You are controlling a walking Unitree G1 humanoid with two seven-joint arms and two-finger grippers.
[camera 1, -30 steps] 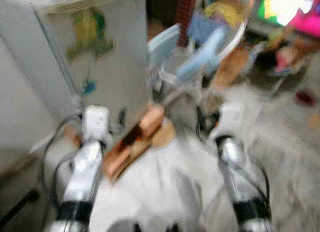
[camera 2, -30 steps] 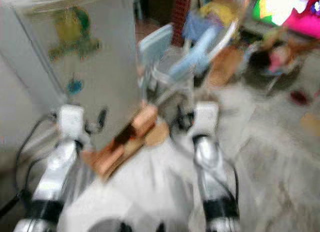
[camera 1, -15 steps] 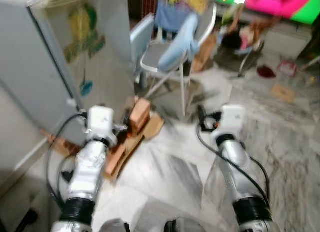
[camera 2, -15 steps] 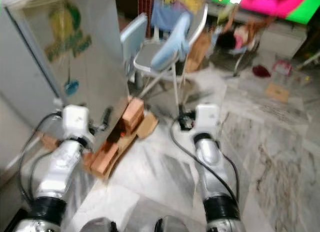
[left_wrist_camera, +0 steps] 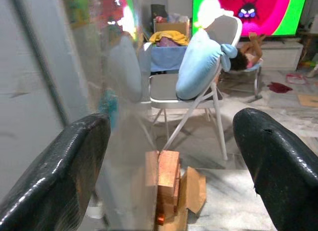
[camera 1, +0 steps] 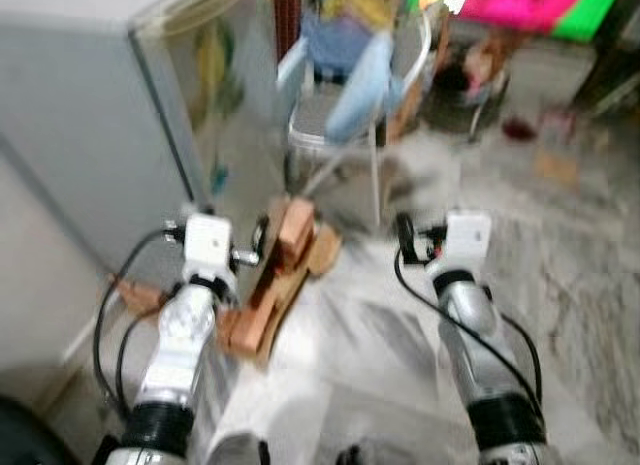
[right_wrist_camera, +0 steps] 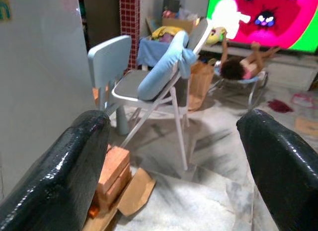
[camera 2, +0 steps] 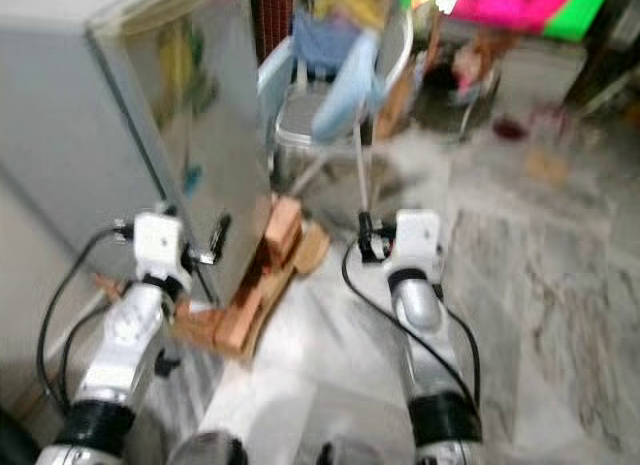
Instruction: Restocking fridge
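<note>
fridge: tall grey fridge [camera 1: 90,115], door shut, stands upright ahead-left of the robot
key relation: left gripper [left_wrist_camera: 164,156] is nearer the fridge, just beside its front corner; right gripper [right_wrist_camera: 174,156] well off to the fridge's right
left gripper state: fingers spread, empty
right gripper state: fingers spread, empty
arm pose: both forearms raised, pointing forward
near fridge: bricks [camera 1: 290,235] at its base; folding chair [right_wrist_camera: 149,87] beyond
step: likely approach, door not yet reached

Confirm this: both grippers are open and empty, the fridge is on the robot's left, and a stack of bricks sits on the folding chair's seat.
Wrong about the bricks: the left wrist view shows them on the floor beside the fridge, in front of the folding chair. The left gripper and right gripper are open and empty.
</note>
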